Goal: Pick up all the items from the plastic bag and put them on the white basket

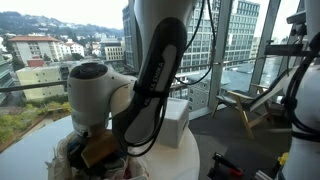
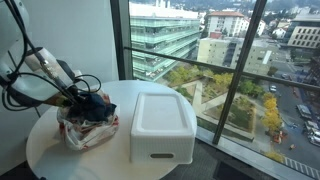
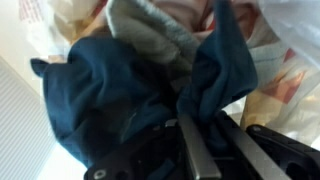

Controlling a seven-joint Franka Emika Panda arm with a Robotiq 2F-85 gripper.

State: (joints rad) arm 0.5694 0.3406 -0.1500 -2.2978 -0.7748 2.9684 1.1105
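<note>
the step in hand is the grasp on the first item inside the plastic bag (image 2: 75, 135). in the wrist view the gripper (image 3: 205, 118) sits deep in the bag's mouth, its two fingers (image 3: 195, 150) drawn close together with a raised fold of the navy cloth (image 3: 100, 90) pinched between the tips, so it looks clamped on that piece. a grey cloth (image 3: 150, 35) lies just beyond the fingertips, touching the navy one, with wrinkled plastic on either side of the tool

the next move, as i judge it, calls for a straight lift clear of the bag's rim, then a carry sideways to the white basket (image 2: 163, 125), which stands just beside the bag and away from the gripper on the round table (image 2: 60, 155). the thin bag may rise with the cloth, and the grey piece may drag along

the wrist view alone shows the pinch. an exterior view alone shows bag and basket together, with the gripper (image 2: 84, 98) down in the bag. in an exterior view the arm (image 1: 150, 70) hides the grasp, and only part of the white basket (image 1: 178, 122) shows behind it
</note>
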